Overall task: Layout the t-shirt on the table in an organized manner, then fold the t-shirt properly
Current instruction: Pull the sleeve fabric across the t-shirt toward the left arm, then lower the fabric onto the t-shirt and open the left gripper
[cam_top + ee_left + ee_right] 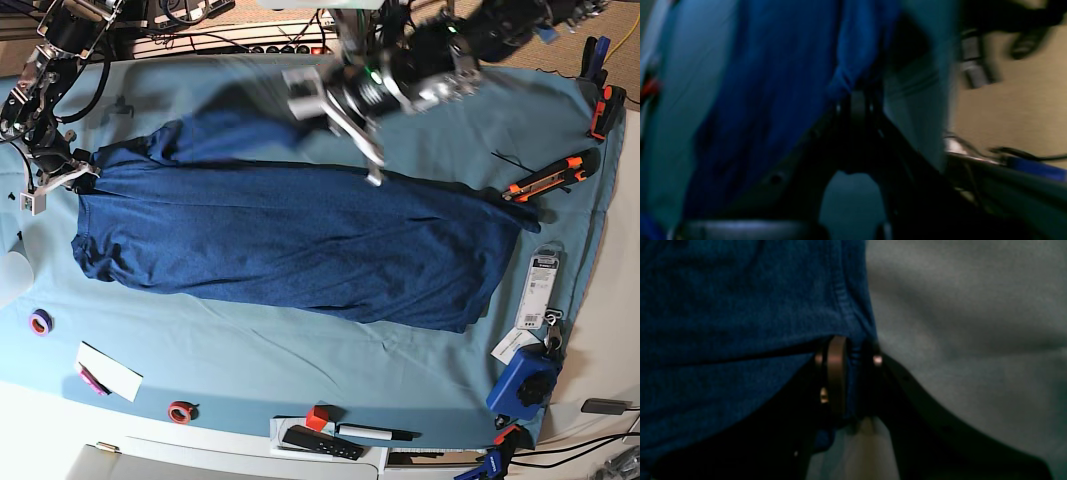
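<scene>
From my remote station, the table, draped in light teal cloth, fills the base view, and the t-shirt lies stretched lengthwise across its middle, mostly flat, with one sleeve bunched at the upper left.

My left arm reaches in from the top of the base view, angled down over the shirt's far edge and blurred by motion. Its left gripper is pinched fully together on a gathered fold of the blue fabric, which hangs away from the jaws in the left wrist view.

My right arm comes down at the far left of the base view, bent at the elbow, its tip at the shirt's corner by the table's edge. The right gripper has its jaws drawn close around the hemmed edge of the shirt, cloth sandwiched between the pads in the right wrist view, the teal cover just beside it.

A utility knife with orange trim lies near the shirt's right end. Small rolls of tape sit near the front left.
</scene>
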You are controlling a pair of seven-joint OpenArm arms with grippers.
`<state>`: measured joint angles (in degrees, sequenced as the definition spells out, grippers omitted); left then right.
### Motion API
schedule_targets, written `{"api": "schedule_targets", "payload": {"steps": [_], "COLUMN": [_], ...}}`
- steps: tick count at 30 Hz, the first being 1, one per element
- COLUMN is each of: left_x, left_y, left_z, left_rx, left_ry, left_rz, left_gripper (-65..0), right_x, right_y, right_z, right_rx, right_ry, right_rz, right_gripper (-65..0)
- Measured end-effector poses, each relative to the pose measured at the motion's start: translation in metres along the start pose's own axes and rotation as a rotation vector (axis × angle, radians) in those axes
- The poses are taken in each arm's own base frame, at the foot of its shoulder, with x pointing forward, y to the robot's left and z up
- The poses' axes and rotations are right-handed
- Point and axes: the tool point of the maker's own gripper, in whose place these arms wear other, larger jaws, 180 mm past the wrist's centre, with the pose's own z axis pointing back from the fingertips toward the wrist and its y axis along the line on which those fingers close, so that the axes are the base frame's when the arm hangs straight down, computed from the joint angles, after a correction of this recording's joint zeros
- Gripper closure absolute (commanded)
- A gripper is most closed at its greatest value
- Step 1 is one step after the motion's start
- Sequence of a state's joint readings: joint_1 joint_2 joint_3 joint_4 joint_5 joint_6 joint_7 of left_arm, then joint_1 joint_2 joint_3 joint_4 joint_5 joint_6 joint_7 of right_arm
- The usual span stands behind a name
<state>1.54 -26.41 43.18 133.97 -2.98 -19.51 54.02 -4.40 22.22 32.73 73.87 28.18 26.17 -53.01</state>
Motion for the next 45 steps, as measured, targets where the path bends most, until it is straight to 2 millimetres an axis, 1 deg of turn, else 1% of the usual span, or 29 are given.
{"api": "schedule_targets", "payload": {"steps": [2,4,6,9,12,15,17,19,21,25,27,30,34,36,37,39,41,42,45], "left_x": [-0.016,-0.030,-0.044,-0.059,-0.062,-0.065,-0.067,-0.066,-0.063,-0.060,-0.060,-0.056,-0.039,-0.030,-0.026,-0.020,-0.017,-0.018,-0.025], "left_y": [0.020,0.043,0.071,0.114,0.153,0.192,0.213,0.228,0.234,0.230,0.234,0.248,0.265,0.272,0.274,0.274,0.272,0.271,0.267], "left_z": [0.006,0.014,0.025,0.047,0.072,0.105,0.128,0.145,0.157,0.164,0.175,0.201,0.242,0.266,0.277,0.293,0.304,0.306,0.301], "left_rx": [0.059,0.132,0.221,0.367,0.503,0.661,0.747,0.793,0.799,0.736,0.750,0.822,0.904,0.959,0.983,1.007,1.020,1.017,0.977], "left_ry": [0.044,0.082,0.117,0.150,0.128,0.098,0.087,0.063,0.023,-0.026,-0.048,-0.095,-0.215,-0.271,-0.298,-0.336,-0.369,-0.367,-0.337], "left_rz": [0.023,0.039,0.062,0.091,0.109,0.116,0.126,0.146,0.174,0.218,0.231,0.248,0.248,0.238,0.230,0.211,0.215,0.215,0.258], "left_gripper": [0.0,0.0,0.0,0.0,0.0,0.0,0.0,0.0,0.0,0.0,0.0,0.0,0.0,0.0,0.0,0.0,0.0,0.0,0.0], "right_x": [0.000,0.001,0.000,0.000,0.000,0.000,0.000,0.000,0.000,0.000,0.000,0.000,0.000,0.000,0.000,0.000,0.000,0.000,0.000], "right_y": [0.000,0.000,0.000,0.000,0.000,0.000,0.000,-0.001,-0.001,-0.001,0.000,-0.001,-0.001,-0.001,-0.001,-0.001,-0.001,-0.001,-0.001], "right_z": [0.000,0.000,0.000,0.000,0.000,0.000,0.000,0.000,0.000,0.000,0.000,0.000,0.000,0.000,0.000,0.000,0.000,0.000,0.000], "right_rx": [0.000,0.000,-0.001,-0.001,-0.002,0.000,-0.002,-0.003,-0.002,-0.002,-0.002,-0.004,-0.003,-0.003,-0.003,-0.004,-0.003,-0.003,-0.004], "right_ry": [0.000,-0.001,0.000,0.001,0.001,0.000,0.001,0.001,0.000,0.001,0.000,0.001,-0.001,-0.001,-0.001,-0.001,-0.001,-0.001,0.000], "right_rz": [0.000,0.000,0.000,0.000,0.001,-0.001,0.000,0.001,0.000,0.001,0.000,0.001,0.001,0.001,0.001,0.002,0.001,0.001,0.002], "right_gripper": [-10.4,-10.4,-10.4,-10.4,-10.4,-10.4,-10.4,-10.4,-10.4,-10.4,-10.4,-10.4,-10.4,-10.4,-10.4,-10.4,-10.4,-10.4,-10.4]}}
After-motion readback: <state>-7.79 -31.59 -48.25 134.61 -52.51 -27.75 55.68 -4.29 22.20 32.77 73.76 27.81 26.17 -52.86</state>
